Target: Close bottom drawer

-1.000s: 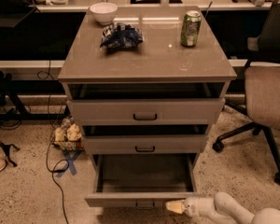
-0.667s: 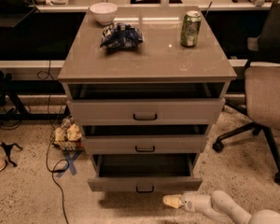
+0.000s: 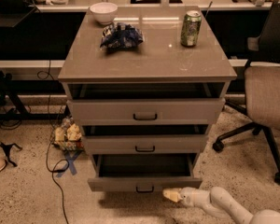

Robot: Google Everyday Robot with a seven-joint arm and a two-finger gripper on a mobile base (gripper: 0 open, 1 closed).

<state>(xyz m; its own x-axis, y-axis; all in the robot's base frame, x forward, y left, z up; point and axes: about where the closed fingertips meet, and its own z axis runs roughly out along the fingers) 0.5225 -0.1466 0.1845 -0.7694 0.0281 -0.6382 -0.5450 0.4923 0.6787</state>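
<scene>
Well, the bottom drawer (image 3: 126, 184) is partway out of the cabinet (image 3: 144, 59), its front panel sticking fwd of the middle drawer (image 3: 112, 145) above. The gripper (image 3: 172, 195) sits low by the floor, just in front of that panel's lower edge and just right of the black handle (image 3: 145, 189) as seen here; can't tell if it touches the panel. The gripper is closed, only a pale yellowish tip shows. The arm (image 3: 214, 202) runs to the btm-right corner, cut off by the frame. Drawer's inside is dark, w/ its back part hidden under the middle drawer. On top: a can (image 3: 191, 28), a bowl (image 3: 103, 12), a blue bag (image 3: 121, 35).
</scene>
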